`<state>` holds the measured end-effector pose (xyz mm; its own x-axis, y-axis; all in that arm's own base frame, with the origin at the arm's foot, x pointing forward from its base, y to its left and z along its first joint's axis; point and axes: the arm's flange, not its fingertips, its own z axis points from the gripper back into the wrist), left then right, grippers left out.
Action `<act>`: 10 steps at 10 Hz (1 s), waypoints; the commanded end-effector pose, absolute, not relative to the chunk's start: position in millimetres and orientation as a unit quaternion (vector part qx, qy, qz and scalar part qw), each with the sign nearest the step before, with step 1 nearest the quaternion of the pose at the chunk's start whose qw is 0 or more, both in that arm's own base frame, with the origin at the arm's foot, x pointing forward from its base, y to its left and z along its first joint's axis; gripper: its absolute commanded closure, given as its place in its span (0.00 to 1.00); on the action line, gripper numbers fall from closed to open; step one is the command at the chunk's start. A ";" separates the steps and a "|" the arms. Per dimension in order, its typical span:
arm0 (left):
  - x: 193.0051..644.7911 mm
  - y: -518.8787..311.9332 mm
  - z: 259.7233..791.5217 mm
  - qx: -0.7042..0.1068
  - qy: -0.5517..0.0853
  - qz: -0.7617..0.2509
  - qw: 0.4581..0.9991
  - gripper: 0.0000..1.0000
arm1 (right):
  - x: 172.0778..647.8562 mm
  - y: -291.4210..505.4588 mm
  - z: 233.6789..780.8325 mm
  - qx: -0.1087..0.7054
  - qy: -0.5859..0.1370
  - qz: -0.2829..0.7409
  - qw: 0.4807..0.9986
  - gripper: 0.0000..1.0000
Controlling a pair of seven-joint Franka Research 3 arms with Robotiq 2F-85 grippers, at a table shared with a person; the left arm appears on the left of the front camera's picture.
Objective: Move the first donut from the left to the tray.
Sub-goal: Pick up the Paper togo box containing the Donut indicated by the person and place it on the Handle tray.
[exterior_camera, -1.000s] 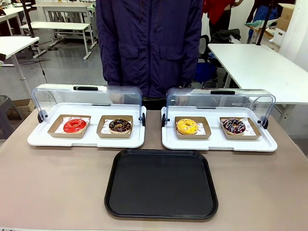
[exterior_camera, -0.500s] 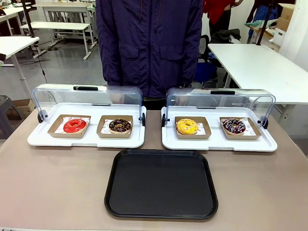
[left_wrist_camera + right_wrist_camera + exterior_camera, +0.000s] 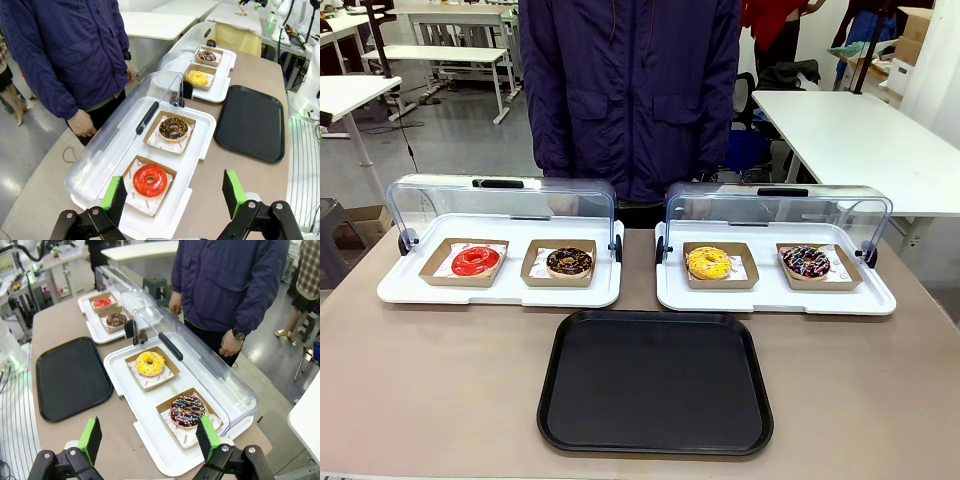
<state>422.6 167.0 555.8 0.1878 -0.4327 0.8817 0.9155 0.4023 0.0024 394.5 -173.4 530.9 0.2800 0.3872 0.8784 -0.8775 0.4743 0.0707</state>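
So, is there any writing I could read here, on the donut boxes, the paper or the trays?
Red print on the white paper under the red donut: too small and blurred to read.
Red print on the paper sheet under the sprinkled donut: likewise unreadable.
Black tray: no text to be seen.

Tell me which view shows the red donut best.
Left wrist view: the red donut lies close and large, just beyond the open left end effector. The front view has it small at far left; the right wrist view, tiny and distant.
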 end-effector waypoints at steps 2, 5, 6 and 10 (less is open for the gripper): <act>423.4 167.3 555.8 -0.286 -0.438 -0.470 0.711 0.00 | 396.7 -173.3 531.1 0.290 -0.438 0.429 0.735 0.00; 423.4 167.3 555.8 -0.286 -0.438 -0.470 0.711 0.00 | 396.7 -173.3 531.1 0.290 -0.438 0.429 0.735 0.00; 423.4 167.3 555.8 -0.286 -0.438 -0.470 0.711 0.00 | 396.7 -173.3 531.1 0.290 -0.438 0.429 0.735 0.00; 423.4 167.3 555.8 -0.286 -0.438 -0.470 0.711 0.00 | 396.7 -173.3 531.1 0.290 -0.438 0.429 0.735 0.00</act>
<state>422.6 167.0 555.8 0.1878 -0.4327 0.8817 0.9155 0.4023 0.0024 394.5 -173.4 530.9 0.2800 0.3873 0.8784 -0.8775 0.4743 0.0706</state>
